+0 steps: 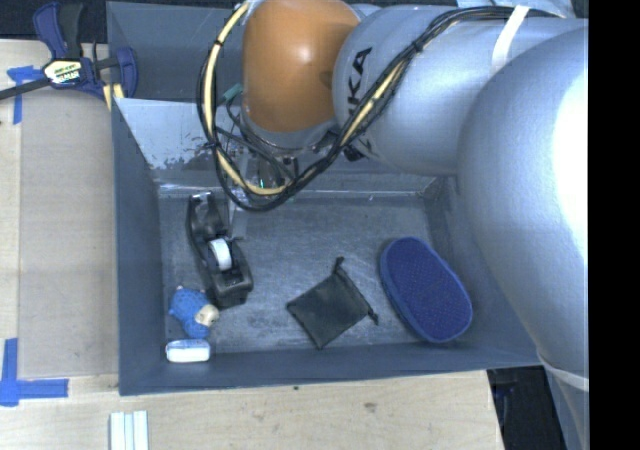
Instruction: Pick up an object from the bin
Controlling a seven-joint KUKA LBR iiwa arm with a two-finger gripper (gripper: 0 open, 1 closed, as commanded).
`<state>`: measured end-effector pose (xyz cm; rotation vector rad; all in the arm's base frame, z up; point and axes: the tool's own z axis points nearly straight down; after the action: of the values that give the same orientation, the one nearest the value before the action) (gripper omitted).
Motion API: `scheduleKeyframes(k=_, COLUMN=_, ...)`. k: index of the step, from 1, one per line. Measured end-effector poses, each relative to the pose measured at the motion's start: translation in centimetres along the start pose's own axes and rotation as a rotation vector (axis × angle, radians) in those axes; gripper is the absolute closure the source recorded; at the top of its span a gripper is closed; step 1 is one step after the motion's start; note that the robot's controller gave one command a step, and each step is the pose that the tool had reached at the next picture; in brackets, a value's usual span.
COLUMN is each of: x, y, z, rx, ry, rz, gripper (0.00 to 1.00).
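Bin (135,268): grey metal, scuffed floor, sloped walls.
Front-left corner: small white piece (187,350), with a lumpy blue toy (185,308) just behind it.
Front middle: flat dark pouch (328,308), looks soft.
Right: blue oval pad (425,290), textured.
Left, further back: black tape dispenser (215,253), the thing nearest the gripper. Probably stiff, light plastic; pinch across its narrow body.
Gripper (262,173): near the back wall, under the orange cover (295,58). Can't tell if it is released or clenched.

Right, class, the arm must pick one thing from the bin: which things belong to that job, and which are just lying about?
Job: tool, by the bin's far wall; grey bin; black tape dispenser, nearest the tool.
Lying about: blue oval pad; dark cloth square; small blue thing; white piece.
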<state>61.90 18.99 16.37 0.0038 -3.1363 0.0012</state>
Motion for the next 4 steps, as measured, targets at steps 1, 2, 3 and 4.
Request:
scheduleKeyframes(k=1, x=2.2, y=1.9, z=4.6, rx=-0.004, ry=-0.032, rz=-0.485, gripper=0.00)
scheduleKeyframes(k=2, x=1.9, y=2.4, z=4.0, rx=0.001, ry=-0.014, rz=-0.889, gripper=0.00)
scheduleKeyframes(k=3, x=0.4, y=2.6, z=3.1, rx=0.002, ry=-0.012, rz=-1.208, gripper=0.00)
scheduleKeyframes(k=4, x=0.7, y=3.6, z=9.6, rx=0.000, ry=-0.002, rz=-1.559, gripper=0.00)
